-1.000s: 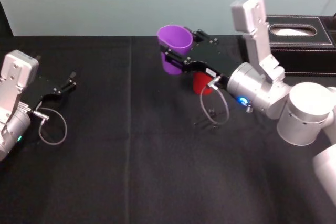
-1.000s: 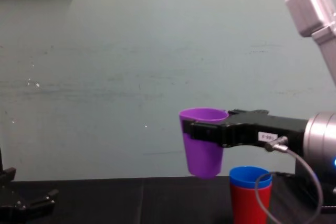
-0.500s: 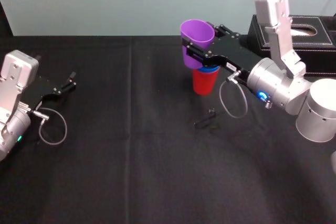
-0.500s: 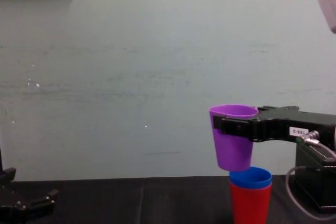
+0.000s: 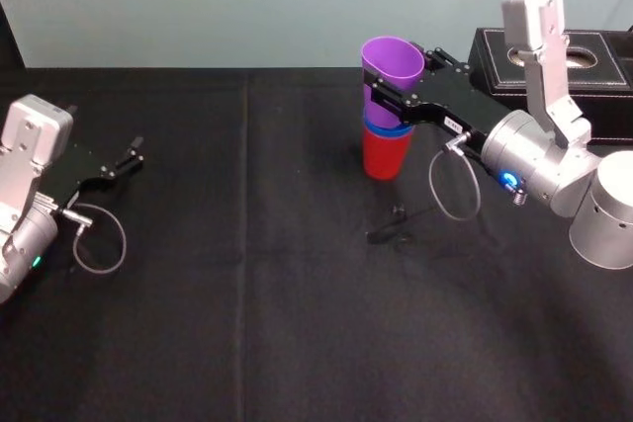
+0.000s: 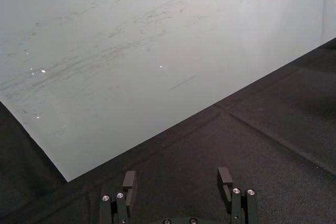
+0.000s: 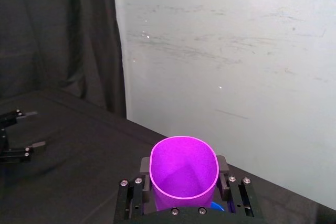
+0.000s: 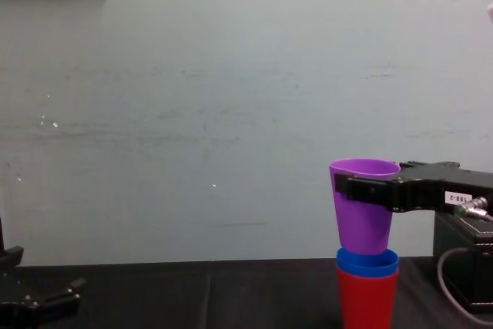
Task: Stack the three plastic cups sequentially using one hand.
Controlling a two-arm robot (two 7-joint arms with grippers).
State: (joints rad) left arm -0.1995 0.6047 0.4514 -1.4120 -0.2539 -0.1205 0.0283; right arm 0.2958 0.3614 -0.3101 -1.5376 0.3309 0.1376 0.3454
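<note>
My right gripper clamps the purple cup below its rim, with the cup's base at the mouth of the blue cup, which is nested in the red cup at one o'clock on the bench. I should keep it upright and centred, lower it straight down, then release. My left gripper rests open at nine o'clock.

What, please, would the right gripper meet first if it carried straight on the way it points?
Beyond the purple cup it holds, nothing on the table; probably the back wall, though depth is unclear.
</note>
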